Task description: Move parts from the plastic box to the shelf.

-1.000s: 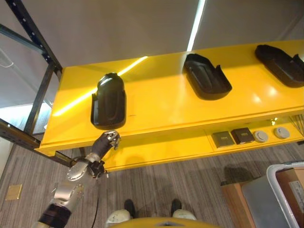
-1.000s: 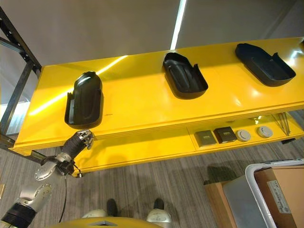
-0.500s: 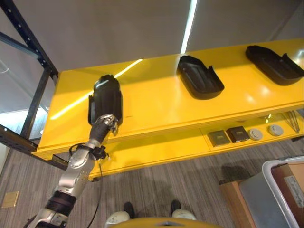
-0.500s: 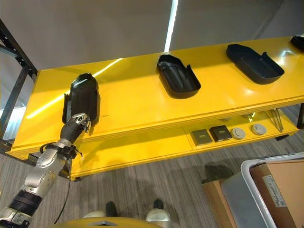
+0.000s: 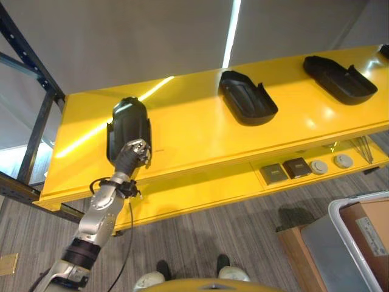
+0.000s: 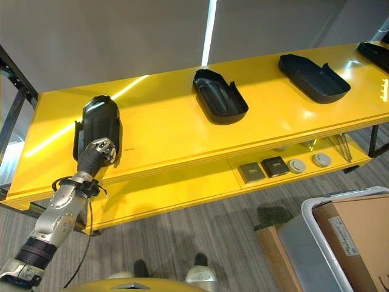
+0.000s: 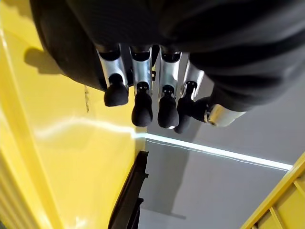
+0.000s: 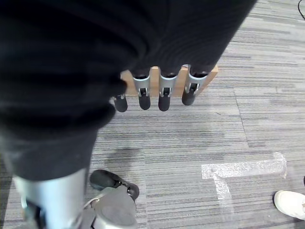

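**Left hand at the near end of a moulded black part on the yellow shelf**

Head views. The left hand [image 5: 132,153] reaches up to the near end of the leftmost black part [image 5: 129,125], a glossy moulded plastic shell, rounded at its far end and lying flat on the smooth, reflective yellow shelf [image 5: 194,131]. The hand overlaps the part's near edge; whether it presses on it cannot be told. To the right of the hand, well apart, lie a second black part [image 6: 219,97], tray-like with raised walls, and beyond it a third black part [image 6: 313,77] of similar form. On the lower shelf board [image 6: 182,188], right of the hand, sit two dark square pieces [image 6: 261,170] and two pale round discs [image 6: 309,163]. At the far lower right stands the plastic box [image 6: 304,234], grey and translucent with a white rim, holding a brown cardboard carton [image 6: 355,228].

Left wrist view. This view shows what the head views do not: the fingers [image 7: 141,102] hang in a loosely curled row, holding nothing, with the black part dark behind them and the yellow surface beyond.

Right wrist view. The right hand [image 8: 157,90] hangs over grey striped carpet [image 8: 200,138], fingers relaxed and empty. A white shoe [image 8: 291,204] and a strip of clear tape [image 8: 243,168] lie on the carpet.
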Tool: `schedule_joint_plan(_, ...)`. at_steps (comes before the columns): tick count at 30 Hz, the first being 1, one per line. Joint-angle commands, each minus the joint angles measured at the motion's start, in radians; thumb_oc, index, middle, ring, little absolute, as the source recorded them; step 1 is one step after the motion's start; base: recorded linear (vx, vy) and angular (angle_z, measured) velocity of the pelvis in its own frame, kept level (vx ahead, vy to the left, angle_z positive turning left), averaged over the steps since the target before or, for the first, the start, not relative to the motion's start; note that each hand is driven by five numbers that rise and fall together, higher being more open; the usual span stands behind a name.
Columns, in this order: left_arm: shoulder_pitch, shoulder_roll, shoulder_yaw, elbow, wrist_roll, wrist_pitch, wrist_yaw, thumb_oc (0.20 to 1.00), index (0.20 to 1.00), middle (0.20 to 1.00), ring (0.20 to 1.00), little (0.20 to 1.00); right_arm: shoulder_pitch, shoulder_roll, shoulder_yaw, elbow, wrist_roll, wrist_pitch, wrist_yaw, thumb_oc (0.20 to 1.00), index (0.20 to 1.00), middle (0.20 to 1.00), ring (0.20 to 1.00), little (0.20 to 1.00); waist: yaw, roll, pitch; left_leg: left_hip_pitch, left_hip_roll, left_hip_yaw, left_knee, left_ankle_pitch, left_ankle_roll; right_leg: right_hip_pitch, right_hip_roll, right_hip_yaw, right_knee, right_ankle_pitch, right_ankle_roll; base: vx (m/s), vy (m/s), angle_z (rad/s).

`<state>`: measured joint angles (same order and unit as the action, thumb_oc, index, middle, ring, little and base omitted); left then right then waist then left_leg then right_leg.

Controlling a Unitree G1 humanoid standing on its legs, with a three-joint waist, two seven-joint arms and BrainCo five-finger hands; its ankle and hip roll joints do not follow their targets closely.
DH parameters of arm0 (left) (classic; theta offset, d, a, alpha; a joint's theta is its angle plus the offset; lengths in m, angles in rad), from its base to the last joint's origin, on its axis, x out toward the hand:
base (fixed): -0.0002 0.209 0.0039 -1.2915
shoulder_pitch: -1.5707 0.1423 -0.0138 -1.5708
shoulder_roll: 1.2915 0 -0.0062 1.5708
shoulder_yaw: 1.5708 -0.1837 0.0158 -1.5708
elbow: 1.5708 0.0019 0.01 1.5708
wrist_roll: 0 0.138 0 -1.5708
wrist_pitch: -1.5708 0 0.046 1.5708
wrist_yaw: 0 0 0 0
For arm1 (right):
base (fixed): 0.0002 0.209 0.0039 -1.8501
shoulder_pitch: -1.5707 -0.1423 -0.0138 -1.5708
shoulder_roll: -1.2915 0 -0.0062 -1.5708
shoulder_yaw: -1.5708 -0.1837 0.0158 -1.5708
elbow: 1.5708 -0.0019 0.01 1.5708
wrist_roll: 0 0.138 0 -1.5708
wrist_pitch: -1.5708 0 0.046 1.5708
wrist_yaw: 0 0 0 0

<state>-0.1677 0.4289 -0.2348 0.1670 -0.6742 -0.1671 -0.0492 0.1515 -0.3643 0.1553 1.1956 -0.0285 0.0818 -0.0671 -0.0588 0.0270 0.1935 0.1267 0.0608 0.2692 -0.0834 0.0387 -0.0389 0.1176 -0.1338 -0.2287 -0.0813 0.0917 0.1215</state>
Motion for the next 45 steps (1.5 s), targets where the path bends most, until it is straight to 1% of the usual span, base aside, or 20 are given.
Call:
schedule_joint_plan(1, -0.039, -0.012, 0.045, 0.005, 0.018, -0.048, 0.001, 0.200, 0.200, 0.200, 0.200, 0.200, -0.019, -0.020, 0.029, 0.067, -0.015, 0.000, 0.005, 1.000, 1.000, 1.000, 1.000, 1.000, 0.011, -0.015, -0.011, -0.057, 0.101, 0.028, 0.117, -0.064, -0.028, -0.052, -0.053, 0.022, 0.085, -0.076, 0.039, -0.03, 0.007, -0.03)
schedule_joint_plan(4, -0.031, -0.009, 0.052, -0.011, 0.025, -0.032, 0.014, 0.200, 0.200, 0.200, 0.200, 0.200, -0.023, -0.021, 0.028, 0.067, -0.014, -0.001, 0.004, 1.000, 1.000, 1.000, 1.000, 1.000, 0.016, -0.014, -0.006, -0.060, 0.101, 0.024, 0.119, -0.063, -0.029, -0.052, -0.054, 0.018, 0.085, -0.075, 0.038, 0.00, 0.000, 0.00)
schedule_joint_plan(6, -0.027, -0.007, 0.053, 0.003, 0.032, -0.037, 0.024, 0.200, 0.200, 0.200, 0.200, 0.200, -0.022, -0.020, 0.027, 0.068, -0.019, -0.004, 0.002, 1.000, 1.000, 1.000, 1.000, 1.000, 0.017, -0.013, -0.005, -0.061, 0.101, 0.022, 0.118, -0.061, -0.030, -0.051, -0.054, 0.017, 0.085, -0.075, 0.039, 0.00, 0.000, 0.00)
schedule_joint_plan(9, -0.024, -0.003, 0.067, 0.026, 0.025, -0.061, 0.011, 0.200, 0.200, 0.200, 0.200, 0.200, -0.022, -0.023, 0.031, 0.063, -0.027, 0.003, 0.004, 1.000, 1.000, 1.000, 1.000, 1.000, 0.019, -0.014, -0.008, -0.060, 0.101, 0.022, 0.115, -0.061, -0.030, -0.048, -0.055, 0.013, 0.082, -0.076, 0.038, 0.00, 0.000, 0.00)
schedule_joint_plan(16, -0.042, 0.010, 0.081, 0.042, 0.064, -0.088, 0.028, 0.200, 0.200, 0.200, 0.200, 0.200, -0.021, -0.026, 0.037, 0.064, -0.041, -0.001, 0.005, 1.000, 1.000, 1.000, 1.000, 1.000, 0.017, -0.015, -0.008, -0.057, 0.100, 0.024, 0.112, -0.058, -0.031, -0.045, -0.057, 0.010, 0.082, -0.075, 0.039, 0.00, 0.000, 0.00)
schedule_joint_plan(19, -0.098, 0.025, 0.089, 0.073, 0.047, -0.099, 0.063, 0.200, 0.200, 0.200, 0.200, 0.200, -0.025, -0.030, 0.050, 0.062, -0.048, 0.006, 0.010, 1.000, 1.000, 1.000, 1.000, 1.000, 0.007, -0.015, -0.014, -0.053, 0.100, 0.027, 0.106, -0.055, -0.031, -0.046, -0.057, 0.013, 0.082, -0.075, 0.040, 0.01, 0.004, 0.00)
schedule_joint_plan(25, -0.149, 0.024, 0.098, 0.109, 0.041, -0.108, 0.079, 0.200, 0.200, 0.200, 0.200, 0.200, -0.027, -0.036, 0.057, 0.065, -0.056, 0.005, 0.017, 1.000, 1.000, 1.000, 1.000, 1.000, -0.005, -0.017, -0.017, -0.051, 0.104, 0.035, 0.108, -0.054, -0.034, -0.048, -0.055, 0.019, 0.084, -0.077, 0.040, 0.00, 0.000, 0.00)
schedule_joint_plan(30, -0.179, 0.022, 0.096, 0.122, 0.037, -0.101, 0.098, 0.200, 0.200, 0.200, 0.200, 0.200, -0.033, -0.037, 0.064, 0.069, -0.059, 0.005, 0.018, 1.000, 1.000, 1.000, 1.000, 1.000, -0.010, -0.016, -0.018, -0.053, 0.105, 0.037, 0.108, -0.052, -0.034, -0.051, -0.053, 0.023, 0.086, -0.078, 0.039, 0.00, 0.000, 0.00)
schedule_joint_plan(32, -0.201, 0.017, 0.092, 0.159, 0.033, -0.103, 0.113, 0.200, 0.200, 0.200, 0.200, 0.200, -0.035, -0.038, 0.068, 0.069, -0.069, 0.007, 0.022, 1.000, 1.000, 1.000, 1.000, 1.000, -0.015, -0.018, -0.021, -0.052, 0.107, 0.042, 0.107, -0.052, -0.035, -0.051, -0.052, 0.024, 0.086, -0.079, 0.039, 0.00, 0.000, 0.00)
schedule_joint_plan(34, -0.217, 0.007, 0.086, 0.197, 0.033, -0.125, 0.104, 0.200, 0.200, 0.200, 0.200, 0.200, -0.037, -0.034, 0.075, 0.070, -0.069, 0.010, 0.019, 1.000, 1.000, 1.000, 1.000, 1.000, -0.018, -0.020, -0.023, -0.052, 0.107, 0.044, 0.108, -0.052, -0.034, -0.052, -0.052, 0.027, 0.087, -0.079, 0.039, 0.00, 0.000, 0.00)
schedule_joint_plan(37, -0.220, 0.006, 0.080, 0.186, 0.035, -0.145, 0.070, 0.200, 0.200, 0.200, 0.200, 0.200, -0.038, -0.032, 0.076, 0.071, -0.066, 0.009, 0.019, 1.000, 1.000, 1.000, 1.000, 1.000, -0.017, -0.022, -0.021, -0.054, 0.107, 0.043, 0.111, -0.054, -0.034, -0.052, -0.051, 0.028, 0.086, -0.080, 0.038, 0.00, -0.014, -0.06)
schedule_joint_plan(38, -0.218, 0.010, 0.077, 0.159, 0.039, -0.151, 0.051, 0.325, 0.325, 0.325, 0.325, 0.325, -0.041, -0.031, 0.074, 0.073, -0.065, 0.008, 0.020, 1.000, 1.000, 1.000, 1.000, 1.000, -0.015, -0.022, -0.020, -0.056, 0.107, 0.042, 0.112, -0.054, -0.034, -0.052, -0.051, 0.028, 0.086, -0.080, 0.037, 0.00, 0.000, 0.00)
schedule_joint_plan(39, -0.214, 0.015, 0.073, 0.110, 0.043, -0.161, 0.011, 1.000, 1.000, 1.000, 1.000, 1.000, -0.044, -0.029, 0.073, 0.075, -0.064, 0.006, 0.018, 1.000, 1.000, 1.000, 1.000, 1.000, -0.011, -0.021, -0.018, -0.058, 0.106, 0.040, 0.114, -0.056, -0.032, -0.053, -0.052, 0.027, 0.086, -0.079, 0.036, 0.00, 0.000, 0.00)
schedule_joint_plan(42, -0.194, 0.034, 0.069, -0.044, 0.044, -0.122, -0.058, 1.000, 1.000, 1.000, 1.000, 1.000, -0.046, -0.027, 0.064, 0.080, -0.066, 0.000, 0.018, 1.000, 1.000, 1.000, 1.000, 1.000, -0.001, -0.019, -0.016, -0.060, 0.105, 0.037, 0.115, -0.057, -0.031, -0.050, -0.053, 0.022, 0.083, -0.078, 0.034, -0.01, -0.001, 0.01)
schedule_joint_plan(43, -0.180, 0.037, 0.062, -0.133, 0.016, -0.089, -0.132, 1.000, 1.000, 1.000, 1.000, 1.000, -0.048, -0.026, 0.056, 0.085, -0.070, -0.006, 0.018, 1.000, 1.000, 1.000, 1.000, 1.000, 0.005, -0.017, -0.015, -0.060, 0.103, 0.034, 0.116, -0.058, -0.031, -0.046, -0.055, 0.017, 0.081, -0.077, 0.033, -0.03, -0.003, 0.04)
schedule_joint_plan(44, -0.175, 0.037, 0.059, -0.161, 0.014, -0.078, -0.154, 1.000, 1.000, 1.000, 1.000, 1.000, -0.049, -0.025, 0.055, 0.086, -0.070, -0.007, 0.018, 1.000, 1.000, 1.000, 1.000, 1.000, 0.007, -0.016, -0.015, -0.059, 0.103, 0.033, 0.115, -0.058, -0.030, -0.044, -0.055, 0.015, 0.080, -0.077, 0.033, -0.04, -0.004, 0.03)
schedule_joint_plan(45, -0.161, 0.038, 0.054, -0.226, -0.016, -0.035, -0.210, 1.000, 1.000, 1.000, 1.000, 1.000, -0.051, -0.023, 0.051, 0.088, -0.071, -0.008, 0.017, 1.000, 1.000, 1.000, 1.000, 1.000, 0.012, -0.015, -0.012, -0.056, 0.101, 0.029, 0.117, -0.061, -0.030, -0.037, -0.056, 0.011, 0.079, -0.077, 0.034, 0.00, 0.000, 0.00)
